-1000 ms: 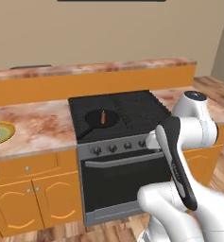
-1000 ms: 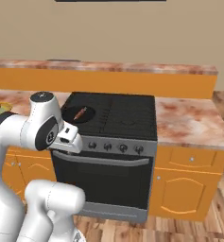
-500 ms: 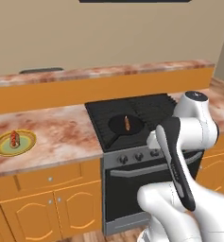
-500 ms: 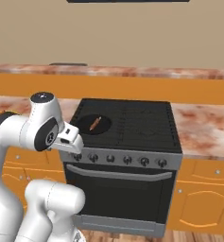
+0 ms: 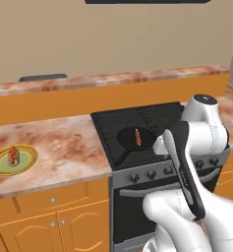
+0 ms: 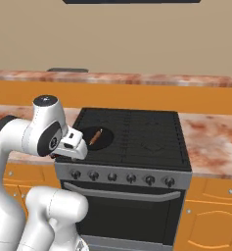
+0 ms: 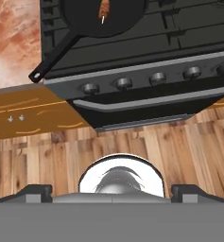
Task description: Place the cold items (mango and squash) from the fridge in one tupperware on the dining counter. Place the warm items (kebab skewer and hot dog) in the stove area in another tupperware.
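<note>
The kebab skewer (image 5: 136, 137) (image 6: 95, 137) (image 7: 104, 8) lies in a black pan (image 5: 135, 139) on the front left burner of the stove (image 5: 147, 128) (image 6: 132, 135). The hot dog (image 5: 13, 155) rests on a yellow-green plate (image 5: 24, 162) on the counter left of the stove. On the raised counter behind it sits a dark grey tupperware (image 5: 42, 77) (image 6: 67, 70). My gripper (image 7: 112, 193) hangs open in front of the stove's edge, nearer than the pan, with nothing between its fingertips (image 7: 36, 191). The fridge, mango and squash are out of view.
The pan's handle (image 7: 52, 59) sticks out over the stove's front left corner. A row of knobs (image 7: 123, 83) and the oven door handle (image 7: 146, 100) lie below it, then wooden floor (image 7: 132, 142). Marbled counters (image 5: 64, 142) (image 6: 210, 142) flank the stove.
The whole picture has shifted: the base has driven, so the stove now looks closer and further right in both base views. The arm keeps its pose and the gripper stays open.
</note>
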Robot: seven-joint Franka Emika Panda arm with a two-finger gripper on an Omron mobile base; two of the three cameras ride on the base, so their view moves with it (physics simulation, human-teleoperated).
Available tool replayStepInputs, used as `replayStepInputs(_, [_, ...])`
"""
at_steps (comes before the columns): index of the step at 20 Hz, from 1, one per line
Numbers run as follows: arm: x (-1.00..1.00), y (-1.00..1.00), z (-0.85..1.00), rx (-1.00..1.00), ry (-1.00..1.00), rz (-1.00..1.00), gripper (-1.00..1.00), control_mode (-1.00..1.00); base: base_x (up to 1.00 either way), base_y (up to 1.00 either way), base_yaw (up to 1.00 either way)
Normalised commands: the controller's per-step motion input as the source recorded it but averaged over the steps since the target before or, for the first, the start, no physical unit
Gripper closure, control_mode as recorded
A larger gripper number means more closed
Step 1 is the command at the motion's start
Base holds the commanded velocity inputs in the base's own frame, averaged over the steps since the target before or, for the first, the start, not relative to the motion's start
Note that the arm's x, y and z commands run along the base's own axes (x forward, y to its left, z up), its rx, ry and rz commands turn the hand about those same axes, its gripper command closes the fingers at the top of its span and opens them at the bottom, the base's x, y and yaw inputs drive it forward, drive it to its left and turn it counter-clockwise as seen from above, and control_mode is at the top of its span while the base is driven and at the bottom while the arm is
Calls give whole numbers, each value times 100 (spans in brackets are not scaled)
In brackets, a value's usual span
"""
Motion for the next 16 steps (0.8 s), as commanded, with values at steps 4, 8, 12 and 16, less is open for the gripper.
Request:
replayStepInputs(4, [0, 0, 0, 0, 0, 0, -100, 100, 42, 13, 0])
replayStepInputs(8, [0, 0, 0, 0, 0, 0, -100, 100, 36, 11, -2])
replayStepInputs(12, [19, 1, 0, 0, 1, -2, -100, -100, 13, 2, -2])
replayStepInputs(16, [59, 1, 1, 0, 4, -5, -100, -100, 0, 0, 0])
